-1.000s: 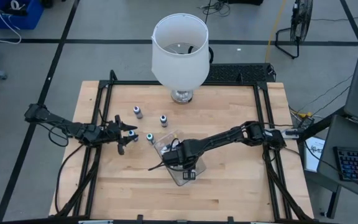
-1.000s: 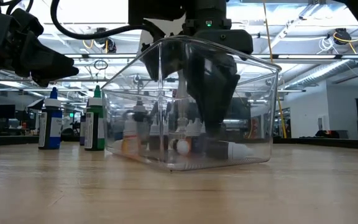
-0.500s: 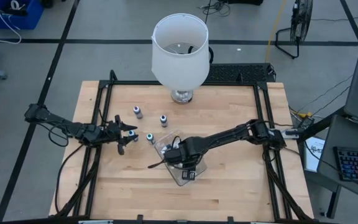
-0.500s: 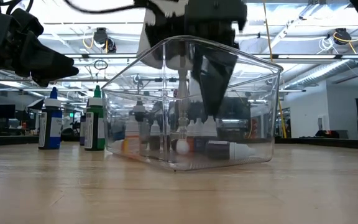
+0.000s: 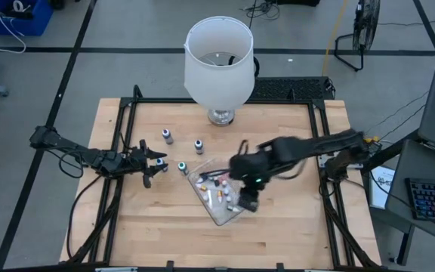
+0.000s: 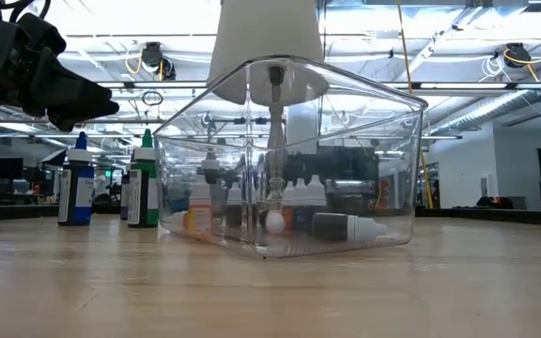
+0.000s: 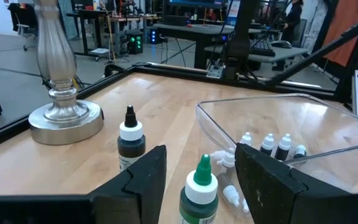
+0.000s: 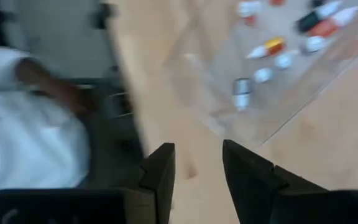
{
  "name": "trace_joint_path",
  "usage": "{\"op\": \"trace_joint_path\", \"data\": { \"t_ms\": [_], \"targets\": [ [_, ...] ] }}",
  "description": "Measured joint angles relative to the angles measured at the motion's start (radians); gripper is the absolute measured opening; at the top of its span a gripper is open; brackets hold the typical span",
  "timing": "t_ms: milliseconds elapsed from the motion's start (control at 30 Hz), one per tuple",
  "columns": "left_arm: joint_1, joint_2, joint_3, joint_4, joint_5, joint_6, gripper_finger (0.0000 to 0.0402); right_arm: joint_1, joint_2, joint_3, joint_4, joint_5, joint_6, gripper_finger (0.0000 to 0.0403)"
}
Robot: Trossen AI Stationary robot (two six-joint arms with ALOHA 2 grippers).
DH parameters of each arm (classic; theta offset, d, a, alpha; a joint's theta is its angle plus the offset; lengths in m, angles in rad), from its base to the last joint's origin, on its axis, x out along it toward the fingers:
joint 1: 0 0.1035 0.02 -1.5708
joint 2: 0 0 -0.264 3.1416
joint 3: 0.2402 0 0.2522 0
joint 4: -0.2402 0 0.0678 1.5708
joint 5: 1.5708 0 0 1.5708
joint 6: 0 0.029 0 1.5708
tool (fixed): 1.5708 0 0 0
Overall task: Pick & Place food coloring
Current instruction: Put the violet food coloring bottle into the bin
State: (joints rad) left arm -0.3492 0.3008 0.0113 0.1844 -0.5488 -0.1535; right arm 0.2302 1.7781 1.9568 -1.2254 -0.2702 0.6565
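Observation:
A clear plastic tray (image 5: 219, 219) sits mid-table with several food coloring bottles (image 5: 221, 193) lying and standing inside. Four more bottles stand upright on the wood to its far left, one of them green-capped (image 5: 181, 167). My right gripper (image 5: 247, 202) hangs open above the tray's right side, tipped downward, with nothing between its fingers (image 8: 160, 174). My left gripper (image 5: 154, 162) stays level and open at the table's left; the green-capped bottle (image 7: 197, 190) stands just beyond its fingertips, untouched.
A tall lamp with a white shade (image 5: 217, 57) and a metal foot (image 7: 64, 121) stands at the table's far edge. A black frame rail (image 5: 119, 151) runs along the table's sides. Bare wood (image 5: 278, 234) lies near the front and right of the tray.
My right gripper has risen out of the tray, clear of the low view, and drawn back toward the table's right edge while rolling its wrist. The bottles in the tray lie uncovered on its floor. The tray has kept its place.

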Motion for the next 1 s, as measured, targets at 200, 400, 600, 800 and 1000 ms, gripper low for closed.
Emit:
{"op": "trace_joint_path", "data": {
  "t_ms": [200,400,600,800,1000],
  "targets": [
    [0.0,0.0,0.0,0.0,0.0,0.0,0.0191,0.02,-0.199,-0.008,0.01,-0.014,0.055,0.0122],
    [0.0,0.0,0.0,0.0,0.0,0.0,0.0191,0.111,-0.421,-0.143,0.046,0.152,-0.058,0.0123],
    [0.0,0.0,0.0,0.0,0.0,0.0,0.0191,0.206,-0.686,-0.439,0.139,0.442,-0.159,0.0121],
    [0.0,0.0,0.0,0.0,0.0,0.0,0.0191,0.236,-0.968,-0.932,0.553,0.843,-0.365,0.0119],
    [0.0,0.0,0.0,0.0,0.0,0.0,0.0191,0.15,-1.175,-1.398,1.252,0.901,-0.669,0.0118]
  ]
}}
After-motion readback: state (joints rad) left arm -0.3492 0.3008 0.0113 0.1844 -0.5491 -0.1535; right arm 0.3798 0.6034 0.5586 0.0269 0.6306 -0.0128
